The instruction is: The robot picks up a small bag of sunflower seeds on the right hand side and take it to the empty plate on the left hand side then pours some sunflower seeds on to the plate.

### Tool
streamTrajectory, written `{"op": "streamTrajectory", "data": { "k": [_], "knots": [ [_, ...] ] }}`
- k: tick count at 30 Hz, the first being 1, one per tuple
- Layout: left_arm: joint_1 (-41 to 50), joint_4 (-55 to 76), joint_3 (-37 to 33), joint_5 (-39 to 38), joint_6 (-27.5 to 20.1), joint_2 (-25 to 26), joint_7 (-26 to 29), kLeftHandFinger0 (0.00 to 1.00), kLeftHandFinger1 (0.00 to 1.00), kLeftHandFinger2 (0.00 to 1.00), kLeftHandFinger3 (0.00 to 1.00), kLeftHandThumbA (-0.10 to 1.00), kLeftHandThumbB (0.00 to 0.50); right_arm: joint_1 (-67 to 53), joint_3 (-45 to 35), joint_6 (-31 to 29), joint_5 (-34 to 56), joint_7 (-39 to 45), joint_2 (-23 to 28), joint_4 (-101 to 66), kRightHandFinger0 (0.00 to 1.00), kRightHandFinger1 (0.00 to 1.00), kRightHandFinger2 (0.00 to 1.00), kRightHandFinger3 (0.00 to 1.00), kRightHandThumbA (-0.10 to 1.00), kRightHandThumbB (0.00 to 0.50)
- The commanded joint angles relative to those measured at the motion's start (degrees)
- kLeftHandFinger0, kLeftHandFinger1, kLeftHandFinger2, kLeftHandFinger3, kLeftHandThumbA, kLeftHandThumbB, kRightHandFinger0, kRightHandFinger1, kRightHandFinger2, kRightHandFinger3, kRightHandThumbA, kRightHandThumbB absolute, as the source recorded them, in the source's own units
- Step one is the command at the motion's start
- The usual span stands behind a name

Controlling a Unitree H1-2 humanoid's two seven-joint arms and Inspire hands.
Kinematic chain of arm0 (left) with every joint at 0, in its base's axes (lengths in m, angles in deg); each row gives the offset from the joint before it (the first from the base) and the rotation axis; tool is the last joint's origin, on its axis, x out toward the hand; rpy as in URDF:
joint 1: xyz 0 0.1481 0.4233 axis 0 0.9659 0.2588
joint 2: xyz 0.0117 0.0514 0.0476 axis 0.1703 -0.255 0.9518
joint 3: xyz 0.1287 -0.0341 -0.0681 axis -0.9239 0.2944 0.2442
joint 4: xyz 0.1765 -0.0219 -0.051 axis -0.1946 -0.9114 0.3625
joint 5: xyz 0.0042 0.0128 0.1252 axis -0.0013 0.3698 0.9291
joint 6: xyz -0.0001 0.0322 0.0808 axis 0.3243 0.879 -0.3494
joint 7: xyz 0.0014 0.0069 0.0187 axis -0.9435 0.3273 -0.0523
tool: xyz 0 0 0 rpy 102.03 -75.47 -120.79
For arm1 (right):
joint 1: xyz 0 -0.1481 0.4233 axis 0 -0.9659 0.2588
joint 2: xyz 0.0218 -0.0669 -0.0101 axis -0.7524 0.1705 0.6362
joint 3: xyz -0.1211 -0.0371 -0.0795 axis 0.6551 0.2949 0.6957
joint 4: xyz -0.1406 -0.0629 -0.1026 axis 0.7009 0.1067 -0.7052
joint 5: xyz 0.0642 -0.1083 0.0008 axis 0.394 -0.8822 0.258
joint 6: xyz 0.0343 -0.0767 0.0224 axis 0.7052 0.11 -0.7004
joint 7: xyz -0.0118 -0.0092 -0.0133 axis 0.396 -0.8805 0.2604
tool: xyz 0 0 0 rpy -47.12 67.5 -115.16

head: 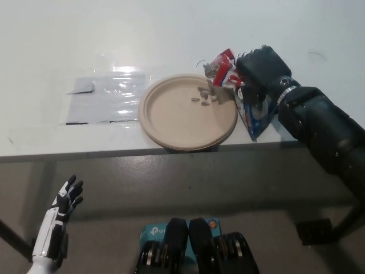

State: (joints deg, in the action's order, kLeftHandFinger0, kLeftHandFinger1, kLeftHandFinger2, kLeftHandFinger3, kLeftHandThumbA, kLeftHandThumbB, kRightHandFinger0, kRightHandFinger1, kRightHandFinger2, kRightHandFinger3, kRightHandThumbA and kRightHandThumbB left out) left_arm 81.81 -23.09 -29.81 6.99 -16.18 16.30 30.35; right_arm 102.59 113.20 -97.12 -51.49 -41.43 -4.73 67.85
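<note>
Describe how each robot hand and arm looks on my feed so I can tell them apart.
The right robot hand is black and blocky, with a bright metallic ring at the wrist, and joins a thick, rounded, dark glossy forearm. The left robot hand is slim, with a white shell, black fingers and dark gaps between its segments. No loose cables show on either.

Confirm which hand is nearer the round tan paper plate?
Right. The black right hand holds the red seed bag at the round tan paper plate's far right rim; the white left hand hangs open in front of the table.
</note>
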Motion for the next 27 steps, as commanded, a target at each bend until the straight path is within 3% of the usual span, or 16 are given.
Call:
{"op": "streamTrajectory", "data": {
  "k": [1,5,6,7,8,9,12,13,14,15,16,18,19,22,23,27],
  "knots": [
    [-0.90,1.64,-0.05,0.39,0.33,0.60,-0.27,1.00,1.00,0.99,1.00,1.00,0.131,3.29,1.98,-4.51,-2.83,-2.21,2.30,-0.37,0.00,0.41,0.74,0.59,-0.10,0.254],
    [-1.12,1.59,-0.10,0.26,0.30,0.47,-0.29,1.00,0.99,0.97,1.00,1.00,0.124,3.74,5.24,-5.75,-6.10,-6.36,3.15,0.40,0.00,0.37,0.76,0.68,-0.10,0.256],
    [-1.14,1.60,-0.13,0.25,0.40,0.47,-0.32,1.00,0.99,0.97,1.00,1.00,0.129,3.89,6.50,-5.97,-7.23,-7.37,3.44,0.66,0.00,0.35,0.74,0.61,-0.10,0.263],
    [-1.32,1.56,-0.18,0.35,0.47,0.57,-0.38,1.00,0.99,0.97,1.00,1.00,0.134,4.09,8.37,-5.89,-9.42,-10.77,3.65,1.56,0.00,0.25,0.62,0.45,-0.10,0.285],
    [-1.41,1.57,-0.21,0.38,0.42,0.64,-0.44,1.00,0.99,0.97,1.00,1.00,0.133,4.20,9.24,-6.34,-10.07,-12.74,3.74,2.11,0.00,0.18,0.55,0.38,-0.10,0.294],
    [-1.64,1.51,-0.29,0.45,0.43,0.73,-0.53,1.00,0.99,0.97,1.00,1.00,0.139,4.41,10.62,-6.60,-11.24,-14.54,4.02,2.59,0.00,0.09,0.48,0.21,-0.10,0.298],
    [-1.91,1.91,-0.37,0.90,1.03,0.91,-0.46,1.00,0.99,0.97,1.00,1.00,0.140,4.82,14.00,-5.66,-14.39,-16.31,4.97,1.89,0.00,0.06,0.48,0.16,-0.10,0.330],
    [-2.06,1.92,-0.32,0.68,1.32,0.93,-0.53,1.00,0.99,0.97,1.00,1.00,0.145,4.96,15.35,-4.99,-16.01,-19.73,5.19,2.23,0.00,0.01,0.44,0.09,-0.10,0.370],
    [-2.38,1.93,-0.46,1.07,1.36,1.08,-0.55,1.00,0.99,0.97,1.00,1.00,0.141,4.97,16.36,-4.62,-17.23,-21.95,5.85,1.66,0.00,0.00,0.44,0.09,-0.02,0.391],
    [-2.72,1.73,-0.59,1.26,1.25,1.21,-0.64,1.00,0.99,0.97,1.00,1.00,0.141,5.04,17.37,-3.81,-18.42,-23.16,6.50,1.03,0.00,0.00,0.45,0.13,0.03,0.374],
    [-2.86,1.74,-0.66,1.44,1.44,1.24,-0.64,1.00,0.99,0.97,1.00,1.00,0.136,5.11,17.91,-3.53,-19.03,-24.07,6.82,0.89,0.00,0.00,0.45,0.18,0.03,0.363],
    [-3.21,1.77,-0.77,1.65,1.70,1.27,-0.62,1.00,0.99,0.97,1.00,1.00,0.131,5.30,19.78,-2.17,-21.37,-26.07,7.99,-0.15,0.00,0.00,0.34,0.42,-0.02,0.338],
    [-3.28,1.75,-0.74,1.33,1.71,1.22,-0.72,1.00,0.99,0.97,1.00,1.00,0.131,5.23,19.93,-2.10,-21.60,-26.11,8.34,-0.69,0.00,0.00,0.28,0.45,-0.04,0.330],
    [-3.42,1.90,-0.74,1.18,1.84,1.42,-0.95,1.00,1.00,0.99,1.00,1.00,0.147,5.78,21.94,-2.23,-23.65,-29.94,9.39,-1.10,0.00,0.00,0.26,0.37,-0.05,0.324],
    [-3.44,2.00,-0.76,1.06,1.94,1.42,-1.04,1.00,1.00,0.99,1.00,1.00,0.145,6.02,22.67,-1.96,-24.59,-31.75,9.60,-0.75,0.00,0.00,0.26,0.26,-0.01,0.333],
    [-3.48,2.23,-0.97,0.79,1.95,1.30,-1.31,1.00,0.99,0.99,1.00,1.00,0.140,6.97,24.53,-2.95,-26.61,-35.47,11.32,-1.49,0.00,0.00,0.24,0.24,-0.03,0.320]
  ]
}}
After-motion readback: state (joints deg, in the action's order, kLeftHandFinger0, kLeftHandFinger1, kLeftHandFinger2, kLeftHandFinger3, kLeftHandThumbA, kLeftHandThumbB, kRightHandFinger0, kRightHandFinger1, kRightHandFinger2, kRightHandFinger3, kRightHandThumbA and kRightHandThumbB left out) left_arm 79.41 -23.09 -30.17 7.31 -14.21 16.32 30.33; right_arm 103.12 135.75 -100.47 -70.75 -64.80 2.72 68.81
